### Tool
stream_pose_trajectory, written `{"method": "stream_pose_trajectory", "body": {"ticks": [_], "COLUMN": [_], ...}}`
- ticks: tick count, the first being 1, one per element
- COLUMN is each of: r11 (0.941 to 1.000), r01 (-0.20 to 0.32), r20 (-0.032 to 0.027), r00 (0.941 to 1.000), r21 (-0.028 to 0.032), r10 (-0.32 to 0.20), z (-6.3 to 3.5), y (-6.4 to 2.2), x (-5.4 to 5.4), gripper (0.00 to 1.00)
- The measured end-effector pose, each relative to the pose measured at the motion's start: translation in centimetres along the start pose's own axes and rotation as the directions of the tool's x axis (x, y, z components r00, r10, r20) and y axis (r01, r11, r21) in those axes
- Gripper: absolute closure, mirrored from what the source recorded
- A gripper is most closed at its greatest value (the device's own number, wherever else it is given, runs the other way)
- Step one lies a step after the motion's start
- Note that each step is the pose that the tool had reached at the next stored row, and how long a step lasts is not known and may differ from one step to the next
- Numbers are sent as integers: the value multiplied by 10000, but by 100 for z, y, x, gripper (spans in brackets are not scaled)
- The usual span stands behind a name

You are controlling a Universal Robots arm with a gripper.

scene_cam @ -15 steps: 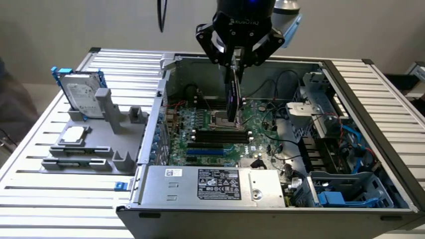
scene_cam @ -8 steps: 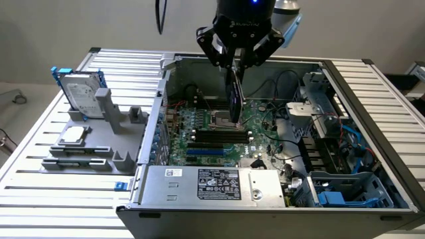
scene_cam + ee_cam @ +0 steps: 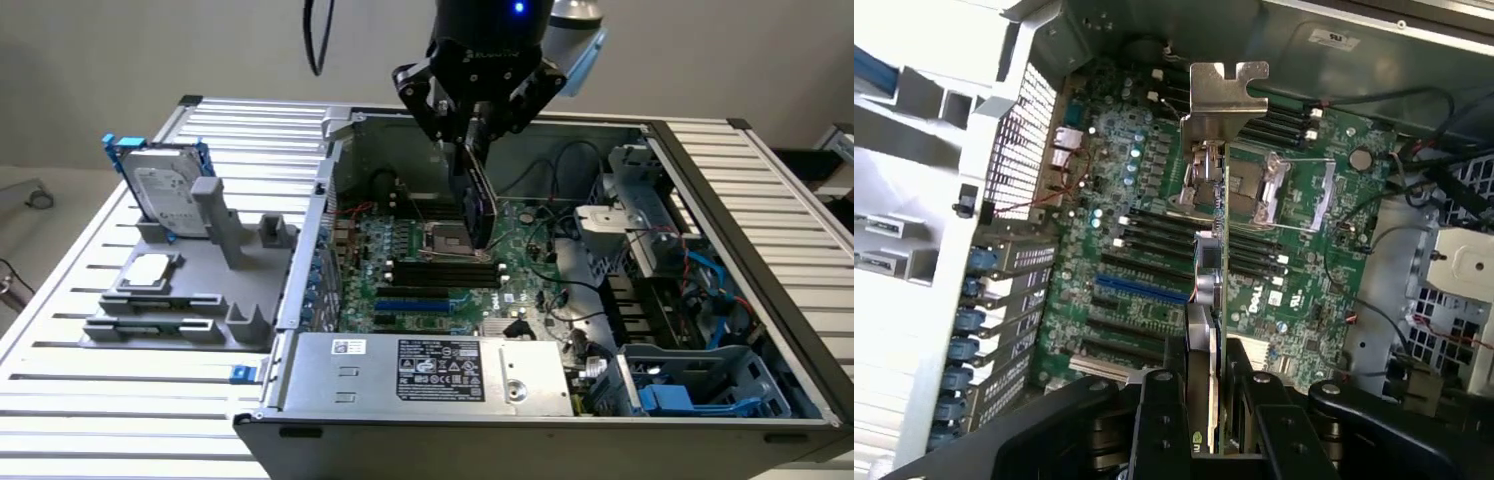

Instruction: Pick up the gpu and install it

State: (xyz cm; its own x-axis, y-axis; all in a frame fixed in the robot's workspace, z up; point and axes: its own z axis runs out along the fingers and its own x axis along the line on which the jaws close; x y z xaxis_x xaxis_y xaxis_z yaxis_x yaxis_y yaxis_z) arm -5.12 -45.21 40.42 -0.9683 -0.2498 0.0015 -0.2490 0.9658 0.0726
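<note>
My gripper [image 3: 474,135] hangs over the open computer case and is shut on the gpu [image 3: 478,195], a thin card held on edge above the motherboard [image 3: 427,270]. In the wrist view the gpu [image 3: 1216,270] runs away from my gripper [image 3: 1206,395], green board on one face, dark shroud on the other, with its silver end bracket [image 3: 1224,100] at the far end. The card is in the air over the processor socket [image 3: 1239,185], apart from the board. The blue expansion slot [image 3: 1139,290] lies beside it, uncovered.
A grey holder [image 3: 187,280] on the slatted table at the exterior view's left carries a silver hard drive in a blue frame [image 3: 167,185]. Inside the case are the power supply [image 3: 427,375] at the front, black memory slots [image 3: 434,272], loose cables and a drive cage [image 3: 667,290] at the right.
</note>
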Motion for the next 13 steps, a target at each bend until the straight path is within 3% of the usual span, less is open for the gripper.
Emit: {"method": "stream_pose_trajectory", "body": {"ticks": [4,7,13], "r11": [9974,9919,9722], "r01": [723,1274,2342], "r20": [-52,-93,-171], "r00": [9974,9918,9720], "r21": [-1,-5,-17], "r10": [-723,-1274,-2342], "z": [20,36,65], "y": [-1,-3,-5], "x": [0,0,0], "gripper": [74,74,74]}}
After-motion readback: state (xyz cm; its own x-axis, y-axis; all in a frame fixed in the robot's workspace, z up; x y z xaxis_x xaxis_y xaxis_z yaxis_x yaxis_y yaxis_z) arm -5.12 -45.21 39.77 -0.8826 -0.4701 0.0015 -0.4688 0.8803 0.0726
